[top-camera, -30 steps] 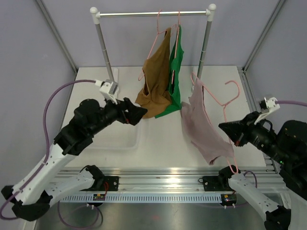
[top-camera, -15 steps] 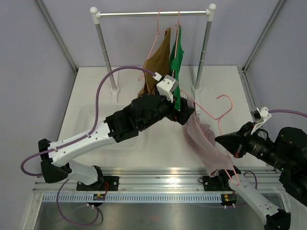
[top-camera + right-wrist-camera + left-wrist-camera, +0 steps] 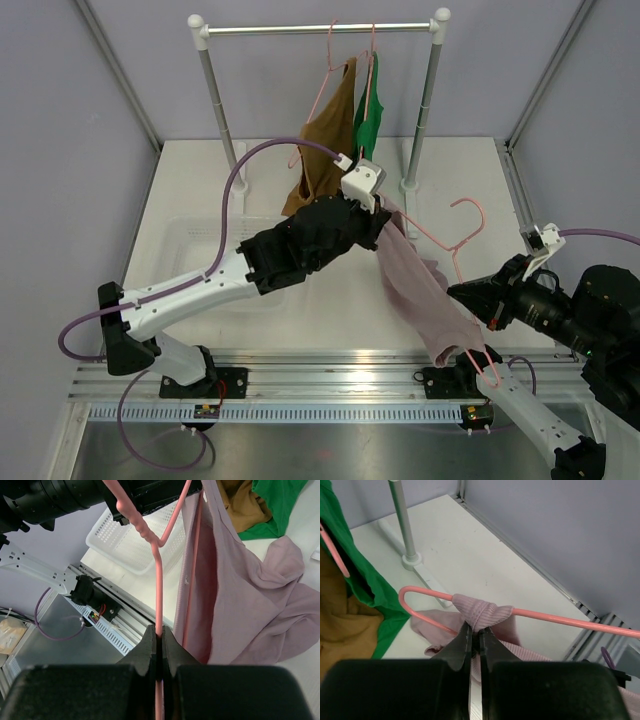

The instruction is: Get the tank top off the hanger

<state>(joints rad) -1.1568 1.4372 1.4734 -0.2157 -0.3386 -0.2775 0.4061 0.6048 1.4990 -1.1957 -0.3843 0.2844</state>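
Left claw nipping tank top strap; right claw clamping hanger; white table, grey walls.

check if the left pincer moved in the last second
yes: the left pincer swung rightward from beside the rack's left post to near the right post, now shut on the tank top

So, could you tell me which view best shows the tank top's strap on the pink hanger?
The left wrist view: the strap sits bunched around the pink hanger in close-up, the left fingers pinching it. In the top external view the left arm largely hides it; the right wrist view shows mainly the hanging tank top.
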